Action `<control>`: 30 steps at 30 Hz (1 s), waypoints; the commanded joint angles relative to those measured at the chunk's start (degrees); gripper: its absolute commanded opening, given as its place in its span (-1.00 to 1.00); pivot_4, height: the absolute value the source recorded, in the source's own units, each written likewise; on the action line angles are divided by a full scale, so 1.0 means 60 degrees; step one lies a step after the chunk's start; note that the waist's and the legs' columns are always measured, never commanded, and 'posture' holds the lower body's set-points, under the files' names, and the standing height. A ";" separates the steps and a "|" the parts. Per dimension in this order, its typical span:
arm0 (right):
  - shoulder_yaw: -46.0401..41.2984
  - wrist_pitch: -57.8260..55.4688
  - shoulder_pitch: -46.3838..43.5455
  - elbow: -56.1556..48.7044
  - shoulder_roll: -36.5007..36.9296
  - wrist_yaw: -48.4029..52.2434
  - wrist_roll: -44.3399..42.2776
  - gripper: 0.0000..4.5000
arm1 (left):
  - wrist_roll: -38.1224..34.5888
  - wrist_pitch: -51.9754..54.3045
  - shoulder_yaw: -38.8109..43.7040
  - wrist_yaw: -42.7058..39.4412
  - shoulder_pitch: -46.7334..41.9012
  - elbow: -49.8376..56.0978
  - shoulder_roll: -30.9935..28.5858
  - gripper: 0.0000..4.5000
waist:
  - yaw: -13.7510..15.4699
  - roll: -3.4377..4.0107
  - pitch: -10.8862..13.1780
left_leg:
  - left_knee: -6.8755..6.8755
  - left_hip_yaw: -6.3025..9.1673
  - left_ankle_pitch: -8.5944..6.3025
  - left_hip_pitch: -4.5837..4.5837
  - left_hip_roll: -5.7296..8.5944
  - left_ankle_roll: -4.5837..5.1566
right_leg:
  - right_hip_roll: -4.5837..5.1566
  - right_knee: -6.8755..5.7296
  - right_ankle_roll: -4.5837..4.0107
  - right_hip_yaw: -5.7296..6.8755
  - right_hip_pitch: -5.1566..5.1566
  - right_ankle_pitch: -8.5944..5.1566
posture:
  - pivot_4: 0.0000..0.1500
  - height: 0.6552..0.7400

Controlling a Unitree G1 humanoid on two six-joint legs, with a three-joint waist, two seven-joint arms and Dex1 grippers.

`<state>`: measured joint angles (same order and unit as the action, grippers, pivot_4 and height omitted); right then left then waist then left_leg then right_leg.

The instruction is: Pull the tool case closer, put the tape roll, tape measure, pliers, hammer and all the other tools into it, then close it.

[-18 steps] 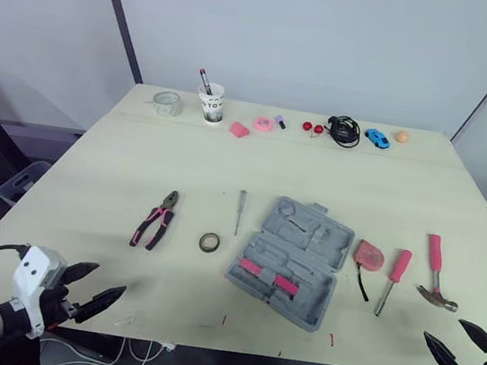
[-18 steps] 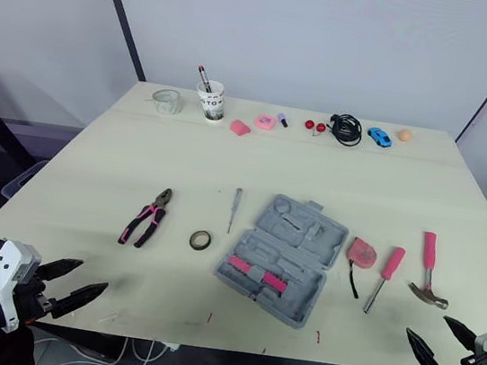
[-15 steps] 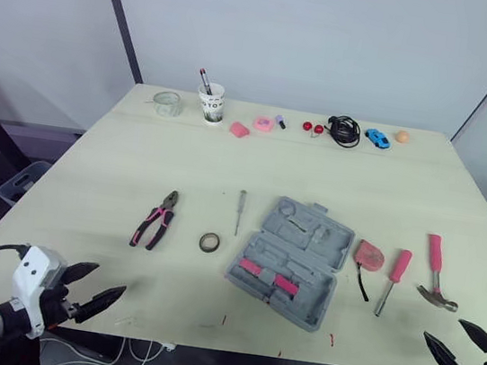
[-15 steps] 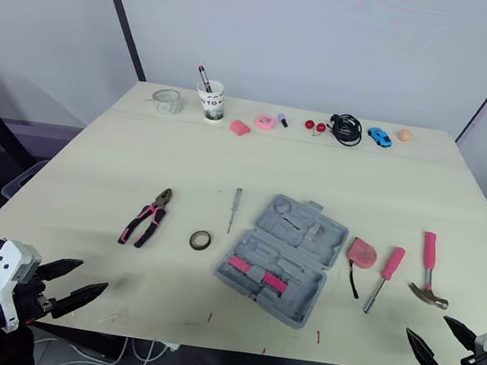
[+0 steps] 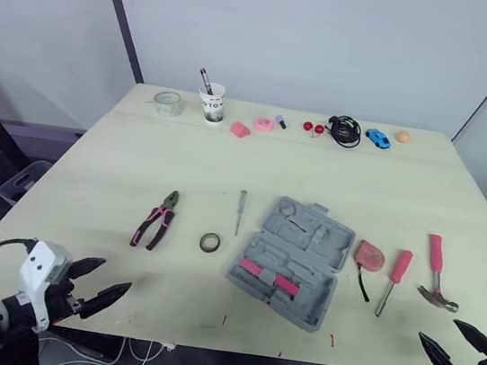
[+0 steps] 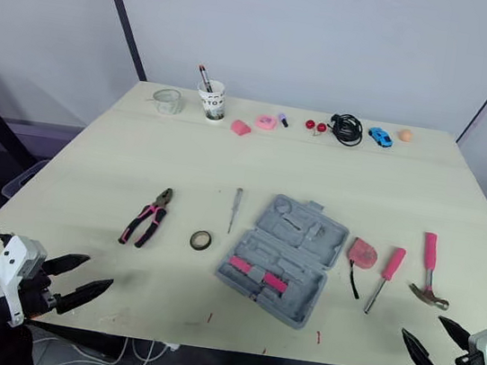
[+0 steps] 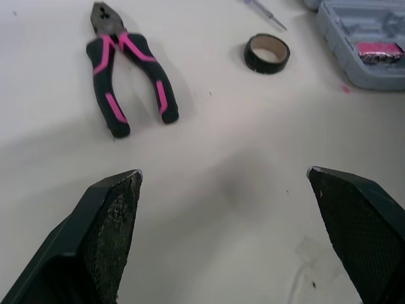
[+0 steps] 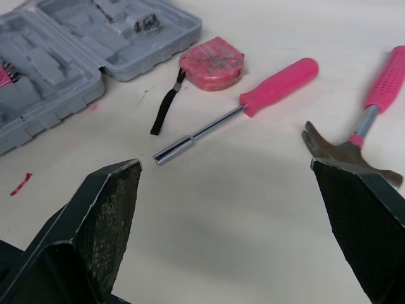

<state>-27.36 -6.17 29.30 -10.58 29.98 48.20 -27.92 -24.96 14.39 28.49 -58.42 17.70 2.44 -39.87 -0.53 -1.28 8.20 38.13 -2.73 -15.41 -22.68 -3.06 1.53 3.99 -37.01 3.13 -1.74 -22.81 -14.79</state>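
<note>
Not much happened in the last half second, tbh. The left tool (image 5: pixel 117 274) crept a little inward over the near edge of the surface (image 5: pixel 138 159), and the right tool (image 5: pixel 438 329) slid a touch inward at its corner. Both have their fingers spread wide with nothing in them.

Nothing lying out has budged. The case (image 5: pixel 291 260) sits open in the same mid-surface spot, so it hasn't been pulled in yet. The tape roll (image 5: pixel 210 242) is just left of the case, with the pliers (image 5: pixel 156 220) further left past it. The thin screwdriver (image 5: pixel 240 211) is off the case's far-left corner. On the right, the tape measure (image 5: pixel 368 255) is just beside the case, then the pink screwdriver (image 5: pixel 393 274), then the hammer (image 5: pixel 437 273) furthest out.

My read is that the job hasn't really started and the arms are only getting set. Dragging the case nearer should come first.
</note>
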 commanded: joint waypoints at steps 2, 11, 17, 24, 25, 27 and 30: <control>0.0080 -0.0182 -0.0172 -0.0665 0.0144 -0.0175 -0.0047 1.00 | -0.0245 0.0060 -0.0074 -0.0185 -0.0422 -0.0086 -0.0278 0.98 | -0.0003 0.0004 0.0002 | 0.0000 -0.0002 0.0000 0.0000 0.0000 0.0001 | 0.0007 0.0000 0.0000 0.0015 0.0001 0.0000 | 1.00 1.00; 0.0733 -0.1086 -0.0951 -0.1320 0.0567 -0.0494 0.0108 1.00 | 0.0314 0.0080 -0.1594 -0.0553 -0.2346 -0.0861 -0.0827 0.98 | 0.0024 0.0004 0.0003 | 0.0006 0.0004 0.0002 -0.0003 0.0005 0.0003 | -0.0054 0.0003 0.0003 0.0031 0.0006 0.0002 | 1.00 1.00; 0.1351 -0.1301 -0.2048 -0.1078 0.0715 -0.0837 0.0650 1.00 | 0.0931 -0.0349 -0.2858 -0.0896 -0.4282 -0.2056 -0.0746 0.98 | 0.0016 0.0000 0.0005 | 0.0013 0.0000 0.0003 -0.0008 0.0064 0.0005 | -0.0071 0.0002 0.0010 0.0034 0.0020 0.0006 | 1.00 1.00; 0.2356 -0.1692 -0.2980 -0.0930 0.0795 -0.0978 0.1193 1.00 | 0.1441 -0.1023 -0.3993 -0.1373 -0.6190 -0.3628 -0.0211 0.98 | 0.0019 -0.0001 0.0009 | 0.0018 -0.0005 0.0004 -0.0024 0.0069 0.0007 | -0.0090 0.0001 0.0043 0.0052 0.0022 0.0023 | 1.00 1.00; 0.2528 -0.1752 -0.3133 -0.0869 0.0814 -0.0977 0.1280 0.89 | 0.1517 -0.1147 -0.4145 -0.1463 -0.6501 -0.3936 -0.0086 1.00 | 0.0027 -0.0001 0.0009 | 0.0027 -0.0003 0.0005 -0.0024 0.0070 0.0007 | -0.0093 -0.0004 0.0042 0.0051 0.0023 0.0022 | 1.00 1.00; 0.2857 -0.1877 -0.3556 -0.0660 0.0880 -0.1057 0.1547 0.62 | 0.1743 -0.1422 -0.4578 -0.1712 -0.7306 -0.4726 0.0268 0.88 | 0.0027 -0.0002 0.0009 | 0.0032 -0.0002 0.0005 -0.0024 0.0070 0.0008 | -0.0097 -0.0009 0.0043 0.0047 0.0025 0.0023 | 1.00 1.00; 0.3174 -0.2102 -0.4013 -0.0432 0.0996 -0.1147 0.1839 0.10 | 0.2141 -0.1850 -0.5108 -0.1996 -0.8212 -0.5713 0.0673 0.48 | 0.0041 -0.0007 0.0012 | 0.0037 0.0001 0.0005 -0.0030 0.0074 0.0008 | -0.0106 -0.0011 0.0049 0.0041 0.0025 0.0026 | 1.00 1.00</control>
<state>-8.72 -18.20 6.66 -12.67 34.88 41.88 -17.97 -13.52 6.08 -0.58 -68.82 -28.77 -29.20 -36.45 -0.28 -1.32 8.28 38.39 -2.69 -15.38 -22.92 -2.61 1.58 3.31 -37.07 3.48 -1.51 -22.68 -14.60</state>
